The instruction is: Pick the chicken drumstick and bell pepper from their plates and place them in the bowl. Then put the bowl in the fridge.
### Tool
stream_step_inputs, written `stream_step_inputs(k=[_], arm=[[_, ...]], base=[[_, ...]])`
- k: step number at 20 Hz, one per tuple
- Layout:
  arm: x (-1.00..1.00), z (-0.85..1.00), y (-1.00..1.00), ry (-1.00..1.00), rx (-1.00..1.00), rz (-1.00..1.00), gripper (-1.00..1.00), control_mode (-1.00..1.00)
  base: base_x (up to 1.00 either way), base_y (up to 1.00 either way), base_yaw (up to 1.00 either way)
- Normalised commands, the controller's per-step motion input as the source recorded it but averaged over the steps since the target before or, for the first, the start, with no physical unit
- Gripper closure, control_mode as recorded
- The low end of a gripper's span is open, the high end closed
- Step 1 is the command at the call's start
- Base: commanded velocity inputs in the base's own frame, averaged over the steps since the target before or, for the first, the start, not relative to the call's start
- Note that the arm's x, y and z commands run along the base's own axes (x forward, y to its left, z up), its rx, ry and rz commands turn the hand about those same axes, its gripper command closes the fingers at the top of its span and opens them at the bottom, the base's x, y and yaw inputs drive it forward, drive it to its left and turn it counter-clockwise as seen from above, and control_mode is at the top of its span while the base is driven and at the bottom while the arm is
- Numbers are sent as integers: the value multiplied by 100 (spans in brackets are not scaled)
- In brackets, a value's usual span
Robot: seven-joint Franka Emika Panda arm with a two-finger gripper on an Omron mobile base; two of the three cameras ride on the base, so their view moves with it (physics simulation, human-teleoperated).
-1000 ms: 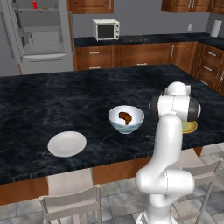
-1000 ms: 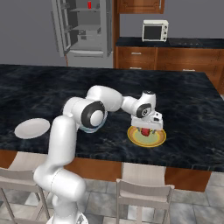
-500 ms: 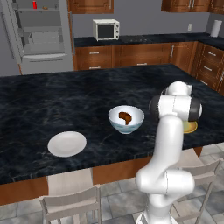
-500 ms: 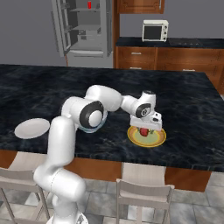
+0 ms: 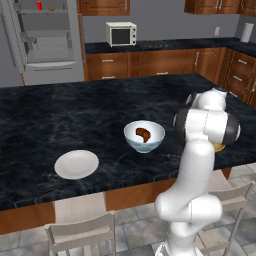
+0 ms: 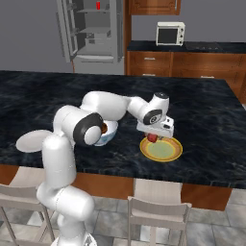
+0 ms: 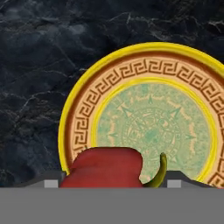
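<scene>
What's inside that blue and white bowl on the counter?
In the bowl lies one dark brown chicken drumstick. The rest of its inside looks bare white from the left base view. In the right base view the robot's arm covers most of the bowl.

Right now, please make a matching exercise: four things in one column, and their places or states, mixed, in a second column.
Things:
1. drumstick
2. pepper
3. white plate
4. fridge

Places or states:
A. stands open
B. between the gripper fingers, over the yellow plate
C. inside the bowl
D. bare, on the counter

Pairs: 1-C, 2-B, 3-D, 4-A
</scene>
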Motion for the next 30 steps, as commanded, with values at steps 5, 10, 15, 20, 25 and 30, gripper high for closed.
stream_step_inputs(k=[5, 10, 15, 20, 25, 30], arm=[[-32, 44, 50, -8, 0, 0, 100, -100], [-10, 41, 64, -2, 0, 4, 100, -100], [0, 30, 80, 0, 0, 7, 100, -100], [0, 12, 93, 0, -2, 6, 100, -100], [0, -1, 94, 0, -4, 3, 100, -100], [5, -7, 91, 0, 0, 2, 100, -100]], base=[[0, 0, 0], [0, 0, 0], [0, 0, 0], [0, 0, 0], [0, 0, 0], [0, 0, 0]])
